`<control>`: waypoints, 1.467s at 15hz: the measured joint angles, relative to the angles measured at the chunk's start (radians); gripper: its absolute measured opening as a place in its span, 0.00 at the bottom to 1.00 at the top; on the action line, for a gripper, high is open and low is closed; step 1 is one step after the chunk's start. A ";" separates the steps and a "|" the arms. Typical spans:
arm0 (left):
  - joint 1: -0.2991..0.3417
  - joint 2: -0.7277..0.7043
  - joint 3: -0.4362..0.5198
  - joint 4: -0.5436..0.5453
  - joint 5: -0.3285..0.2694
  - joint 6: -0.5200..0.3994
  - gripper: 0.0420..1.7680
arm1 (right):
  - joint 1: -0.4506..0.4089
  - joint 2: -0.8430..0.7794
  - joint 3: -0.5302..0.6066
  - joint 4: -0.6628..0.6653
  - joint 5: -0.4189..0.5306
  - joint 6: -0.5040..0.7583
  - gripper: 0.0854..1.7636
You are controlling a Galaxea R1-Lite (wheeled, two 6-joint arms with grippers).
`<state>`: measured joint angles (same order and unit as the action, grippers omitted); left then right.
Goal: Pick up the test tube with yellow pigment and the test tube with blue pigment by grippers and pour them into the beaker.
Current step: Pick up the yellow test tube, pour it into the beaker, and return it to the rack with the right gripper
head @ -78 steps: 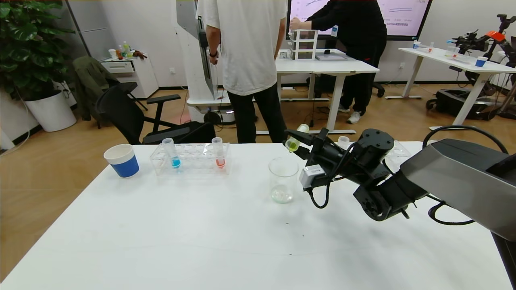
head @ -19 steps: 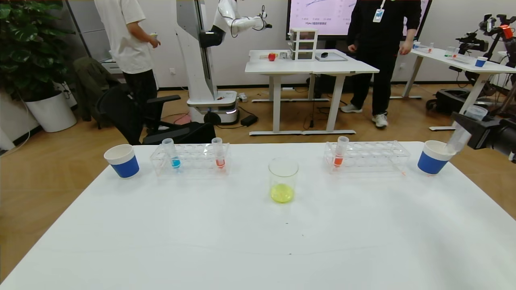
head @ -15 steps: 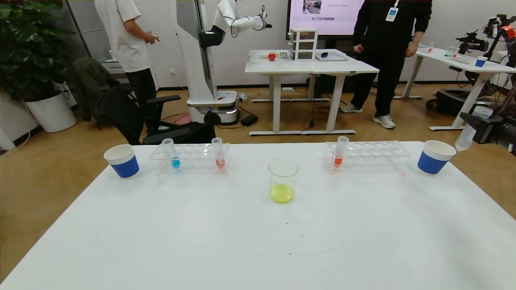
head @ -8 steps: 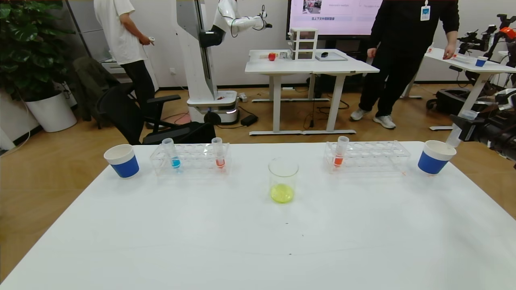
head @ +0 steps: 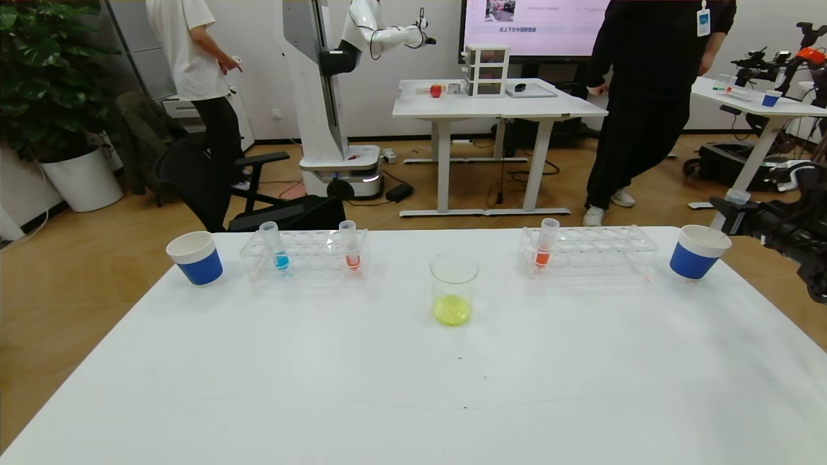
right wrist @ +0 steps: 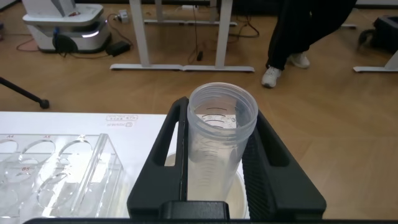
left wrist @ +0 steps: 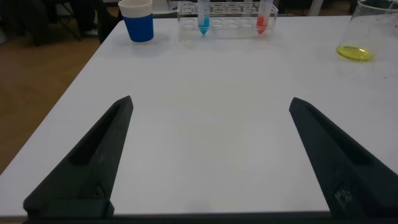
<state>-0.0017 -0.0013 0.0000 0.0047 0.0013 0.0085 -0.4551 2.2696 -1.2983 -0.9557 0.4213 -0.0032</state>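
The beaker (head: pixel 454 284) stands mid-table with yellow liquid in its bottom; it also shows in the left wrist view (left wrist: pixel 367 31). The test tube with blue pigment (head: pixel 280 248) stands in the left clear rack (head: pixel 310 258), also seen in the left wrist view (left wrist: pixel 203 18). My right gripper (head: pixel 730 213) (right wrist: pixel 219 112) is shut on an empty clear test tube (right wrist: pixel 214 143) and holds it upright over the right paper cup (head: pixel 698 255). No tube holds yellow liquid now. My left gripper (left wrist: pixel 211 102) is open and empty, low over the table's near left part, out of the head view.
An orange-red tube (head: pixel 351 248) stands in the left rack and another (head: pixel 544 248) in the right rack (head: pixel 601 255). A second blue-and-white paper cup (head: pixel 195 258) stands at the far left. People and tables are beyond the far edge.
My right gripper has brought the empty tube from a tilt beyond the right cup to upright above it, moving slightly left and down. The beaker and racks have not moved.
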 joint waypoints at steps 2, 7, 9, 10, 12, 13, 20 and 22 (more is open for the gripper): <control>0.000 0.000 0.000 0.000 0.000 0.000 0.99 | 0.003 0.031 -0.001 -0.035 0.001 0.000 0.25; 0.000 0.000 0.000 0.000 0.000 0.000 0.99 | 0.003 0.093 -0.002 -0.077 -0.001 0.000 0.25; 0.000 0.000 0.000 0.000 0.000 0.000 0.99 | 0.007 0.104 0.003 -0.077 -0.001 0.000 0.33; 0.000 0.000 0.000 0.000 0.000 0.000 0.99 | 0.010 0.108 0.003 -0.077 -0.001 0.000 0.49; 0.000 0.000 0.000 0.000 0.000 0.000 0.99 | 0.015 0.111 0.002 -0.105 0.001 0.000 0.90; 0.000 0.000 0.000 0.000 0.000 0.000 0.99 | 0.016 0.112 0.002 -0.134 0.003 0.000 0.98; 0.000 0.000 0.000 0.000 0.000 0.000 0.99 | 0.077 -0.010 -0.003 0.024 -0.003 0.053 0.98; 0.000 0.000 0.000 0.000 0.000 0.000 0.99 | 0.146 -0.086 -0.004 0.059 -0.020 0.061 0.98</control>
<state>-0.0017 -0.0013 0.0000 0.0047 0.0013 0.0081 -0.3091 2.1840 -1.3028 -0.8966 0.4015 0.0581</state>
